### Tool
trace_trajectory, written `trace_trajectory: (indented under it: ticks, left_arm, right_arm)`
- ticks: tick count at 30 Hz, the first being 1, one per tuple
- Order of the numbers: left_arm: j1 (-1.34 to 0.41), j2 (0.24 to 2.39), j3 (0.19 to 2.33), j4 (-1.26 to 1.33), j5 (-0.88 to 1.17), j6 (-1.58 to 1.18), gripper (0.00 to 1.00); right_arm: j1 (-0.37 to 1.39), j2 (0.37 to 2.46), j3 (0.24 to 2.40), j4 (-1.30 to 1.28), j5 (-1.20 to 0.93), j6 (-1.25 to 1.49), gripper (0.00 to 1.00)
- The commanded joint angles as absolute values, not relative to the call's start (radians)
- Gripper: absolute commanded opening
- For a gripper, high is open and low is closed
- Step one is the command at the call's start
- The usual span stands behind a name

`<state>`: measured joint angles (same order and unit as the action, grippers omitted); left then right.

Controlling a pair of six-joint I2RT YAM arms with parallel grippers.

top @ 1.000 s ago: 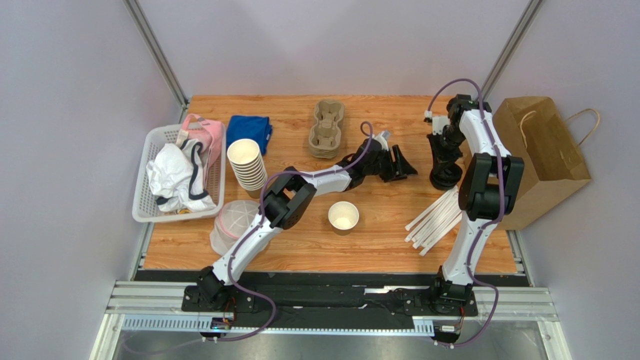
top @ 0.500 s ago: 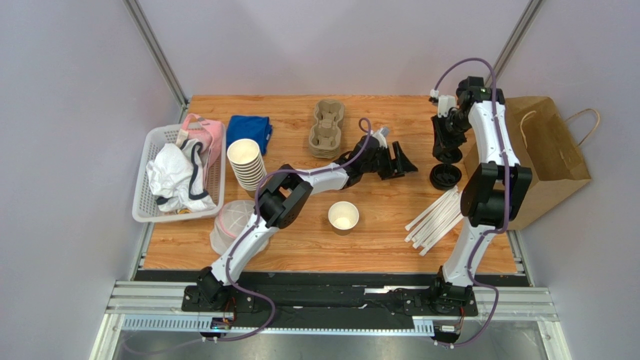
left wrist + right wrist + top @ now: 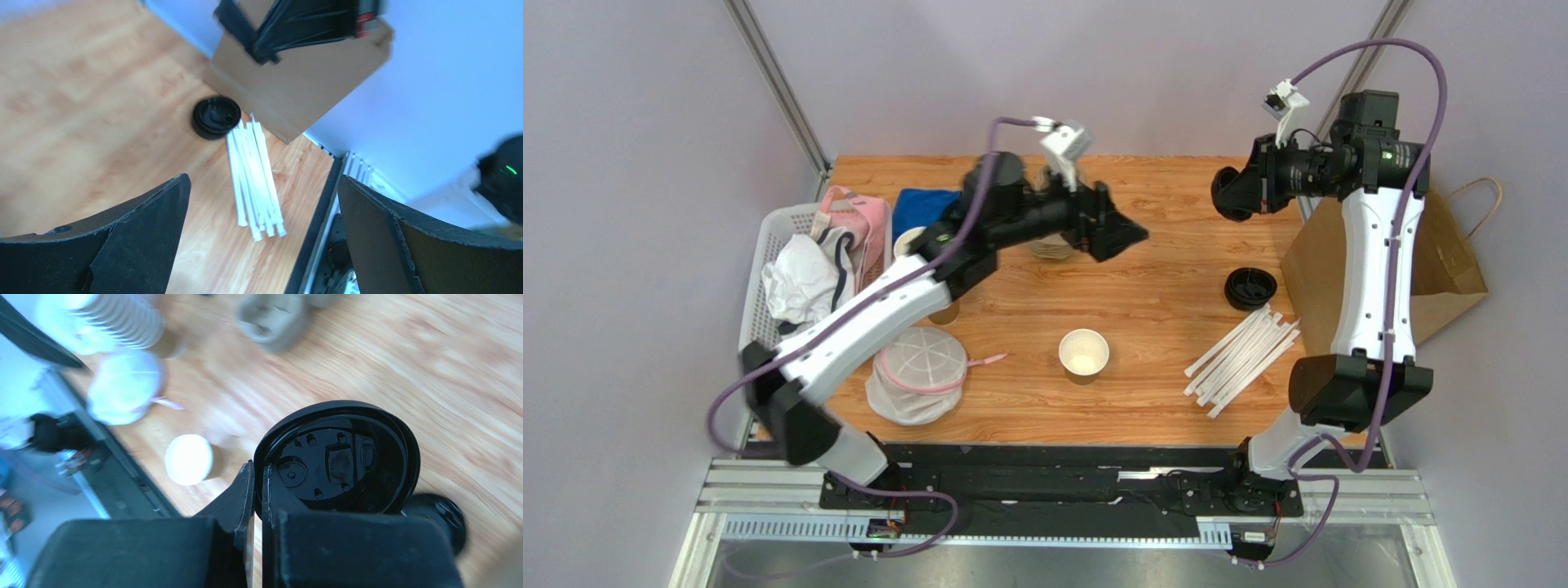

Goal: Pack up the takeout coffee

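Note:
No cup with a lid on it shows. A small tan paper cup [image 3: 1084, 353] stands lidless and upright at the table's middle; it also shows in the right wrist view [image 3: 189, 459]. My right gripper [image 3: 1232, 194] is raised high over the back right of the table, shut on the rim of a black lid [image 3: 344, 459]. A second black lid [image 3: 1250, 288] lies on the table beside the brown paper bag [image 3: 1406, 263]. My left gripper [image 3: 1118, 233] is open and empty, held high over the back middle, with its fingers [image 3: 141, 226] wide apart.
White straws [image 3: 1241, 355] lie at the right front. A stack of lidless cups [image 3: 918, 251], a pulp cup carrier [image 3: 270, 318], a blue cloth [image 3: 922, 202], a white basket [image 3: 756, 312] of cloths and a clear domed container [image 3: 918, 374] are at the left and back.
My right gripper lifted one black lid off the table and rose up and back, leaving another lid behind. My left arm rose off the table and swung up, its gripper still open.

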<state>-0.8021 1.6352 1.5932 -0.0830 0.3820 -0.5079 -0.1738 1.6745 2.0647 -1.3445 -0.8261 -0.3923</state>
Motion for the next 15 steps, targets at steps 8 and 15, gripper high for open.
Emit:
trace_trajectory:
  ticks: [8,15]
  left_arm:
    - [-0.793,1.077,1.361,-0.5,0.517,0.248,0.99]
    - [-0.796,0.944,1.223,-0.575,0.615,0.432,0.97]
  right_arm:
    - [0.059,1.464,1.722,-1.666,-1.255,-0.482,0.0]
    - [0.311,1.428,1.586,-1.666,-1.276,-0.505,0.0]
